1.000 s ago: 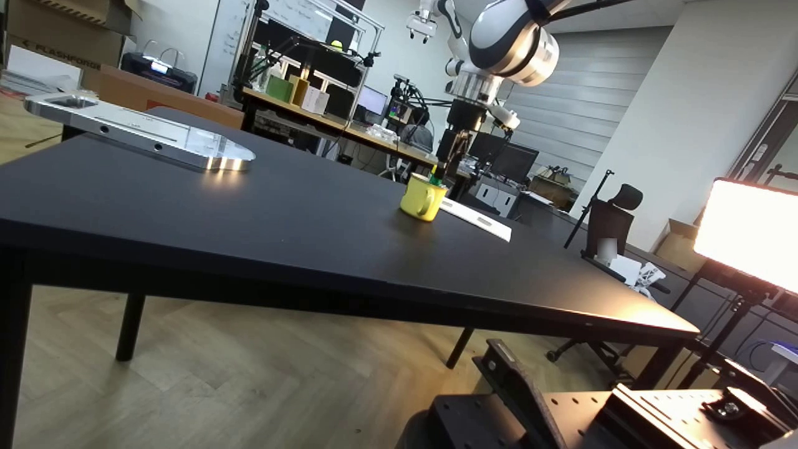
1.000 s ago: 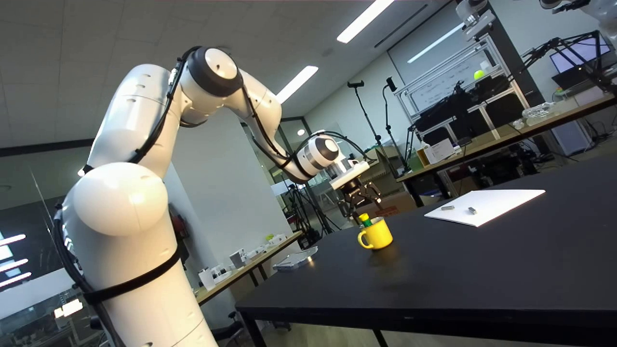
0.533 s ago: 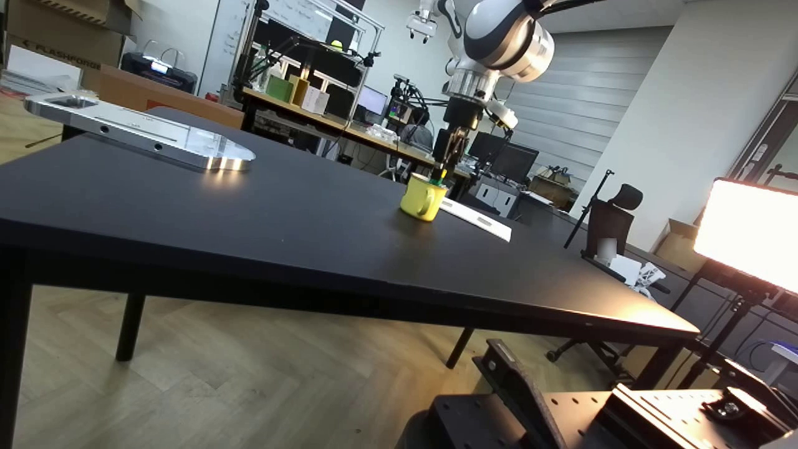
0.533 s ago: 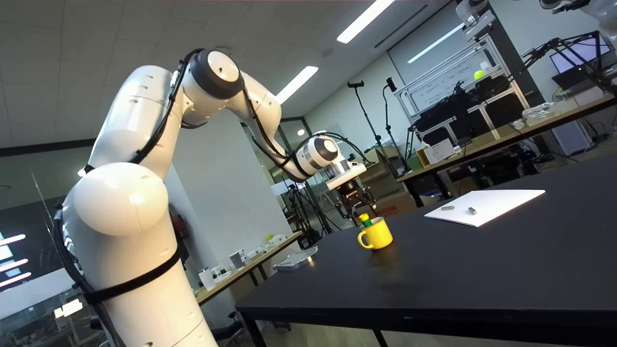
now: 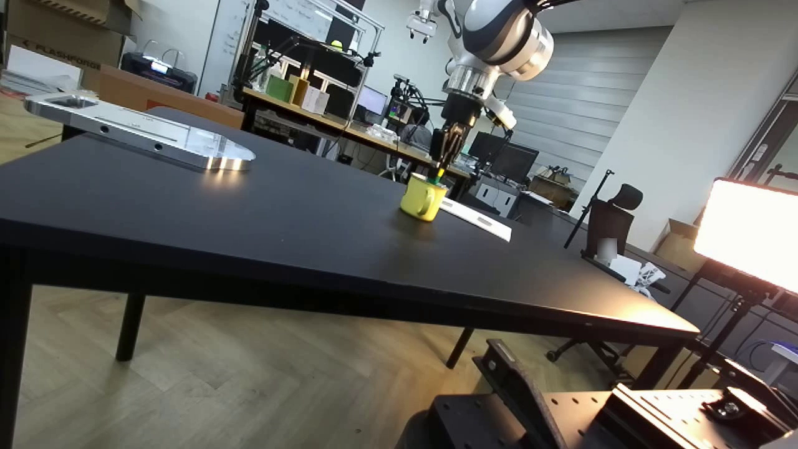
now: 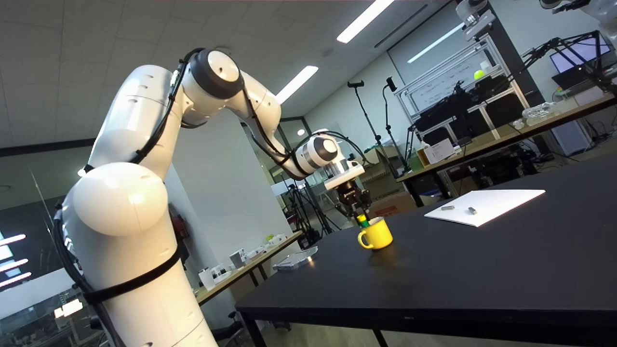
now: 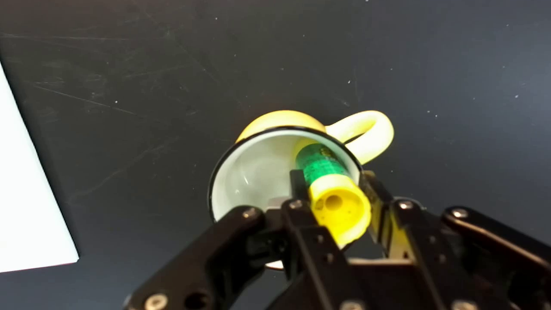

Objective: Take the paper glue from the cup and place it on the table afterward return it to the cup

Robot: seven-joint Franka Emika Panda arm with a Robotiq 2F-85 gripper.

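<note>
The paper glue, a green stick with a yellow cap, leans inside the yellow cup near its handle side. Around the yellow cap, my gripper is shut on the glue, one finger on each side. In the wrist view the left finger is over the cup's opening; the right one overlaps the rim, and I cannot tell whether it touches it. The cup stands upright on the black table. The glue's lower end is inside the cup, so both exterior views show only its upper part.
A white sheet with small metal pieces on it lies beside the cup. A thick metal plate rests farther along the table, also seen as a shiny slab in an exterior view.
My gripper has come down slightly over the cup and its fingers have drawn together onto the glue's cap. The glue's top has tipped a little; the cup has stayed put.
</note>
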